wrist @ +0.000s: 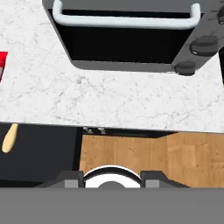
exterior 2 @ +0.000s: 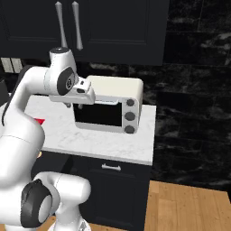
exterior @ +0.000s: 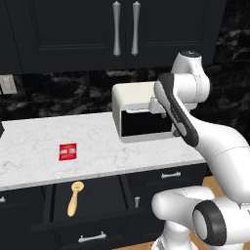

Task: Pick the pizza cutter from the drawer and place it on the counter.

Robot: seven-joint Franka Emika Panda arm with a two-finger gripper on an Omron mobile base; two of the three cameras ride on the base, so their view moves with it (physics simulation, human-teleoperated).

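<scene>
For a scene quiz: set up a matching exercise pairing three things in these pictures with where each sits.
Things:
1. pizza cutter
2. red packet
3. toaster oven

Places:
A. flat on the white marble counter, left of the arm
B. standing at the counter's right end
C. lying inside the open drawer

Pairs: 1-C, 2-A, 3-B

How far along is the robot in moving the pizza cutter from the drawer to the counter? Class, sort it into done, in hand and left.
Done: the drawer stands open, with the pizza cutter lying in it.
In hand: nothing is gripped; the arm is raised in front of the toaster oven, above the counter and well away from the cutter.
Left: reach down into the drawer, grasp the cutter, lift it and set it on the counter, perhaps near the red packet.
</scene>
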